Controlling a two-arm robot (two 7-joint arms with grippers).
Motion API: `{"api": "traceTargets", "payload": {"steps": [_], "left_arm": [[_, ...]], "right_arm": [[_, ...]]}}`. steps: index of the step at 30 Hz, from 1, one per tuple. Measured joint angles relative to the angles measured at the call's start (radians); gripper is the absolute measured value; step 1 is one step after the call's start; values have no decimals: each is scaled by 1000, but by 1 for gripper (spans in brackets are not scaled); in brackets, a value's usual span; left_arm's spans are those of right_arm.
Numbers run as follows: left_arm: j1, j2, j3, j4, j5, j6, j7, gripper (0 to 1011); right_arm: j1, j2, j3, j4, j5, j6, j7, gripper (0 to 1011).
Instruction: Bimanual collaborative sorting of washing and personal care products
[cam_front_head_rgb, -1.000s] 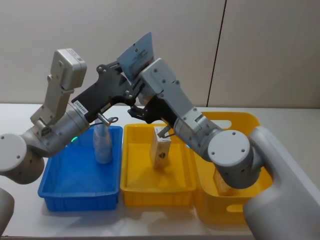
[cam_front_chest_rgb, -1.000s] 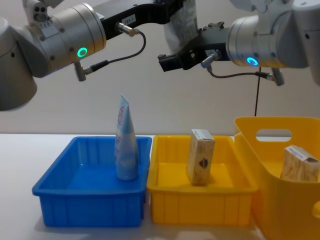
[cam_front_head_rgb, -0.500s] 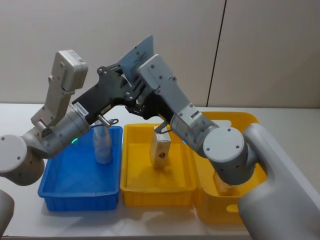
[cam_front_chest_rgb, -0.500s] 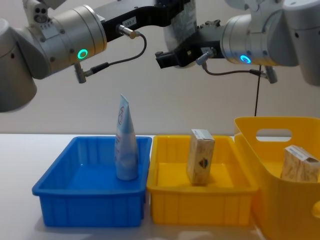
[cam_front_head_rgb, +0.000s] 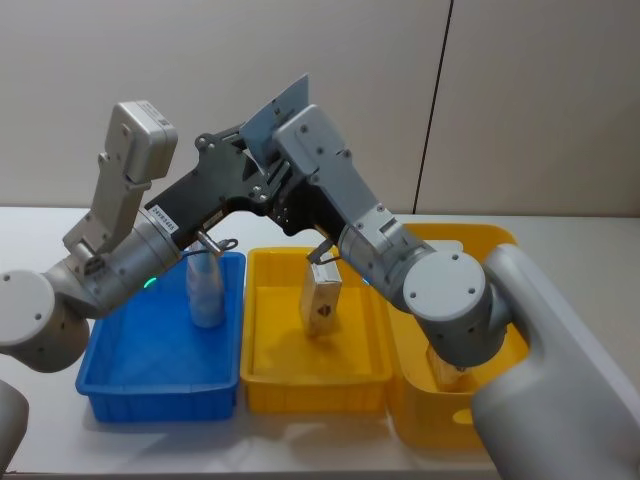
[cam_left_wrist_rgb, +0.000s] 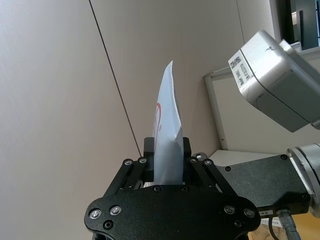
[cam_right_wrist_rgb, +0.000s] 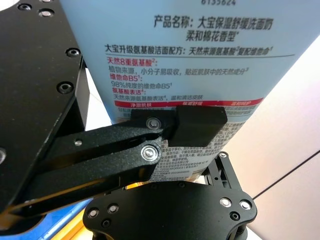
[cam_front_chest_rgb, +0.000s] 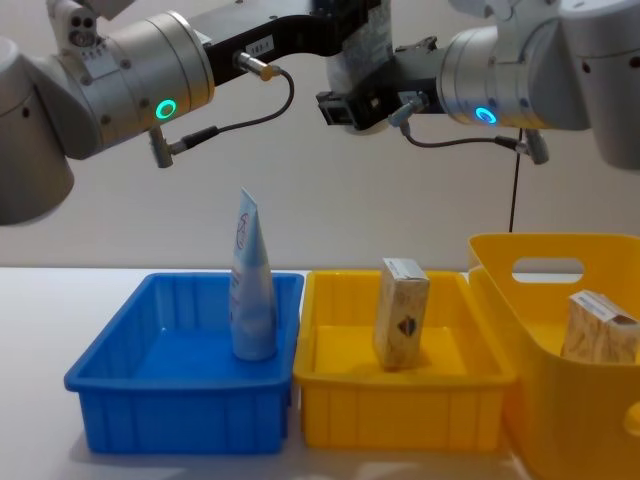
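A pale-blue tube (cam_front_head_rgb: 276, 105) is held high above the bins, crimped end up, with my left gripper (cam_left_wrist_rgb: 167, 150) shut on it below that end. My right gripper (cam_front_head_rgb: 287, 192) has come in from the right and sits against the tube's printed body (cam_right_wrist_rgb: 190, 65), close beside the left gripper (cam_front_chest_rgb: 345, 40). A second tube (cam_front_chest_rgb: 250, 290) stands upright in the blue bin (cam_front_chest_rgb: 170, 395). One beige carton (cam_front_chest_rgb: 400, 312) stands in the yellow bin (cam_front_chest_rgb: 400, 415). Another carton (cam_front_chest_rgb: 598, 332) leans inside the yellow basket (cam_front_chest_rgb: 520, 300).
The three containers stand side by side on the white table (cam_front_head_rgb: 40, 300): blue at the left, yellow bin in the middle, handled yellow basket at the right. Both arms cross above the blue and yellow bins. A wall stands behind.
My right gripper has begun closing on the held tube. The left gripper and the tube have stayed where they were.
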Motion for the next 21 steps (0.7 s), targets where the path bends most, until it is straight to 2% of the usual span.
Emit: {"api": "traceTargets", "payload": {"steps": [4,21], "left_arm": [[0,0,0,-1,0,1,1,259],[1,1,1,-1,1,2,1,259]], "right_arm": [[1,-2,1,1,0,-1,0,627],[2,-4,2,4,-1,-3,-2,627]]}}
